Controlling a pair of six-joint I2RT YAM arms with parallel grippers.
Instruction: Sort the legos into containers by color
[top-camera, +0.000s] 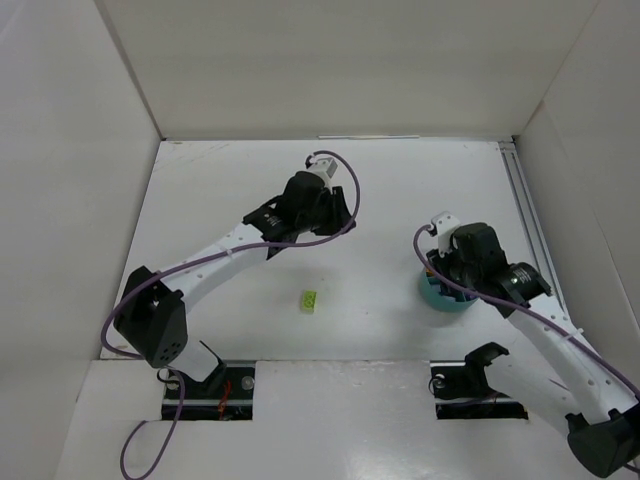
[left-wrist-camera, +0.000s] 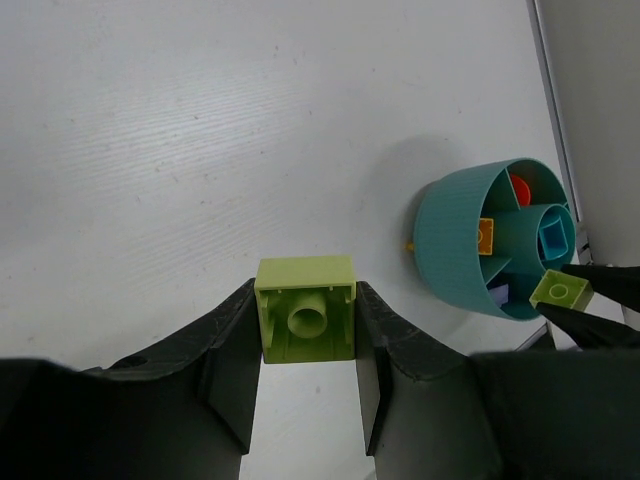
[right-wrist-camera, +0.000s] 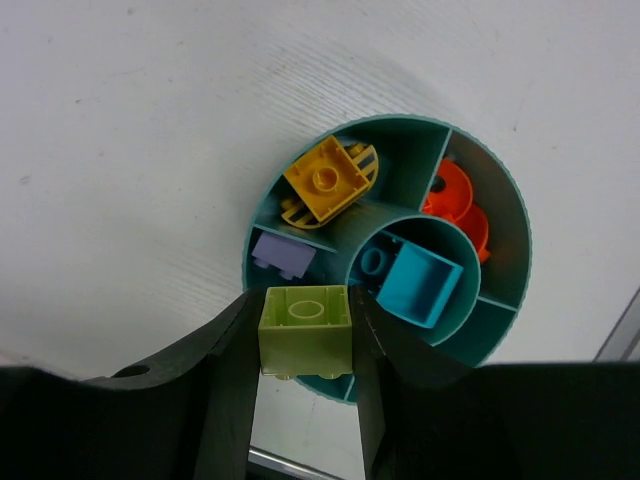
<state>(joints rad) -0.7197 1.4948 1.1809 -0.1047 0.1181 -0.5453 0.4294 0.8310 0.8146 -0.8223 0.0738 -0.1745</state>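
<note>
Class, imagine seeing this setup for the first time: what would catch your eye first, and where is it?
The left fingers pinch a lime green brick over the white table, while the right fingers hold a second lime brick over the rim of the teal bowl. In its compartments lie a yellow brick, a purple brick, orange pieces and, in the centre cup, a teal brick.

A loose brick (top-camera: 310, 300) lies on the table (top-camera: 400, 200), left of the bowl (top-camera: 432, 294) holding other bricks (right-wrist-camera: 326, 181).

Bright, even light; soft shadows.
</note>
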